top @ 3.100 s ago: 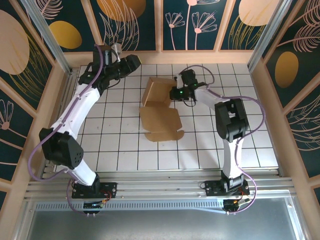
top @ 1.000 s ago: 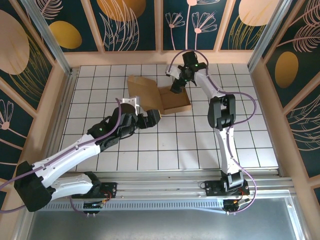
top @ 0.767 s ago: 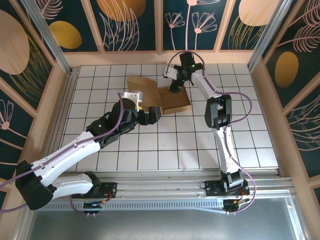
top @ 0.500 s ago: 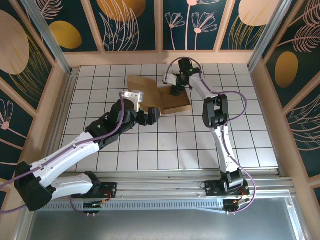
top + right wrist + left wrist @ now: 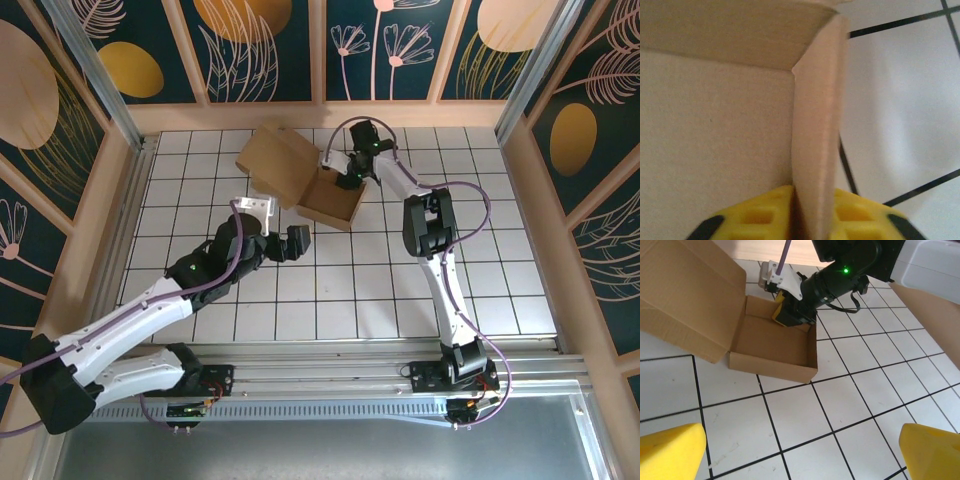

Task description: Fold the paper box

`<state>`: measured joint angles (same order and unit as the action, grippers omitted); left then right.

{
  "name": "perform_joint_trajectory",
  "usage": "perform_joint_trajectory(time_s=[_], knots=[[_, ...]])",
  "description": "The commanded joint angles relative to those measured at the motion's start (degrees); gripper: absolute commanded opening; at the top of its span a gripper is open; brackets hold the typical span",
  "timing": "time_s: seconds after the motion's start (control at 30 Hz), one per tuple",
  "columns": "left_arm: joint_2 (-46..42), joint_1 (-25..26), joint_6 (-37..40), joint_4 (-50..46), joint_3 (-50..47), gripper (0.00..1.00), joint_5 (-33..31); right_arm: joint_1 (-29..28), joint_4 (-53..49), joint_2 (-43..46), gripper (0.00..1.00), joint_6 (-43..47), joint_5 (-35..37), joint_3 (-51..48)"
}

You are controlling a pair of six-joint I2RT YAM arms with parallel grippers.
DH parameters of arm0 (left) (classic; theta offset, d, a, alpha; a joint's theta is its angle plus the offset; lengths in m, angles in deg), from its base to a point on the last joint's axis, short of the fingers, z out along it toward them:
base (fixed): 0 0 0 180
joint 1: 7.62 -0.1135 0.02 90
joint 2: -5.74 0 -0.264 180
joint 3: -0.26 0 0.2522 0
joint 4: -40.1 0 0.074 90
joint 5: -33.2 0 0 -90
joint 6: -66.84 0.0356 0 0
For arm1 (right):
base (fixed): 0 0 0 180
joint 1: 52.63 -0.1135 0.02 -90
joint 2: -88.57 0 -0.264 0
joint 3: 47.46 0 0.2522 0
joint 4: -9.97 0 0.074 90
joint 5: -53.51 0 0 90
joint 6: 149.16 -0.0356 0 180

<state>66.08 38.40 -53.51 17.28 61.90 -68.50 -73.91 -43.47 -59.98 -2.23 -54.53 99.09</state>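
Across the far middle of the white tiled table (image 5: 500, 260), the box (image 5: 335, 205) sits as a shallow tray with its walls up, skewed to the tile lines. Its lid (image 5: 275, 160) stands open and leans off to the far left, one corner close to the wooden rim (image 5: 200, 118) at the back. Bare tiles stretch along the near and right sides of the tray. On the far side a narrow strip separates it from the rim. The left arm (image 5: 150, 310) lies slantwise over the near left tiles. The right arm (image 5: 440, 260) runs up right of centre and bends in over the tray's far wall. The left gripper (image 5: 800, 450) hangs near the tray's near wall but apart from it, fingers spread wide with nothing between them. The right gripper (image 5: 810, 210) is clamped on the tray's far wall just beside a corner, the cardboard pinched between its yellow pads (image 5: 760, 215).
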Motion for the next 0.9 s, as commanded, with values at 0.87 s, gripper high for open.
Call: perform_joint_trajectory(time_s=[0.87], knots=[[-0.9,-7.8,-9.7,-2.4,-2.0,0.97,0.2,-12.8,20.1,38.9,0.16,-91.6,36.9,-60.6]])
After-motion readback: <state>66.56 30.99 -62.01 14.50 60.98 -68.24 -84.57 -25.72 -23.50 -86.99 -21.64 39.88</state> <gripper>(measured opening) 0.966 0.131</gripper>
